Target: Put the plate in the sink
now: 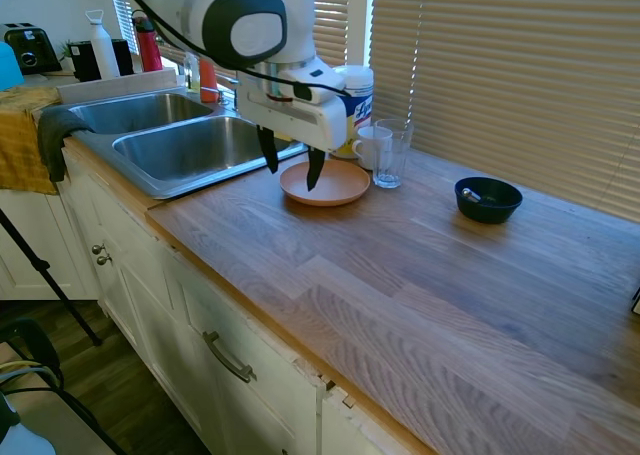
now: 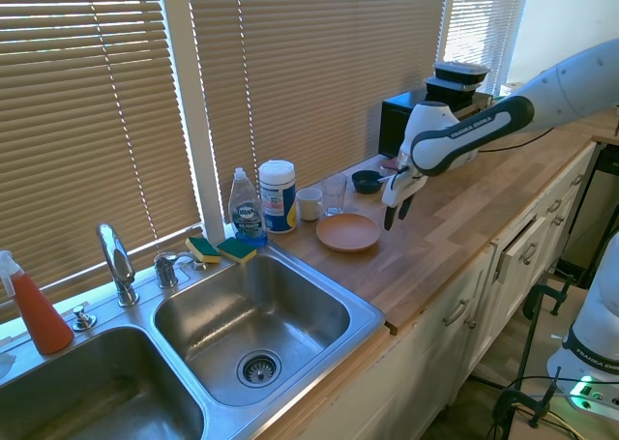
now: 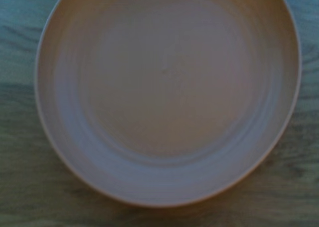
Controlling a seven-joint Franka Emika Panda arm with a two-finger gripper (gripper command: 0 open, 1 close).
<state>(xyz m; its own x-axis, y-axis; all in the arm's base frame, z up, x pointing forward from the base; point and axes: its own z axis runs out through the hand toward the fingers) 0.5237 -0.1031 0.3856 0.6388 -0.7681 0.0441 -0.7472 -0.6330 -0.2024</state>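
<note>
The terracotta-orange plate (image 1: 328, 184) (image 2: 348, 232) lies flat on the wooden counter just right of the sink (image 1: 175, 147) (image 2: 253, 311). It fills the wrist view (image 3: 167, 95), empty. My gripper (image 1: 291, 165) (image 2: 396, 206) hangs open a little above the plate's near edge, fingers pointing down, touching nothing. The steel basins hold nothing.
Behind the plate stand a clear glass (image 1: 391, 153), a white mug (image 1: 367, 145), a wipes canister (image 2: 277, 196) and a dish-soap bottle (image 2: 246, 208). Two sponges (image 2: 221, 249) lie on the sink rim. A dark-blue bowl (image 1: 488, 199) sits further right. A faucet (image 2: 117, 263) rises behind the basins.
</note>
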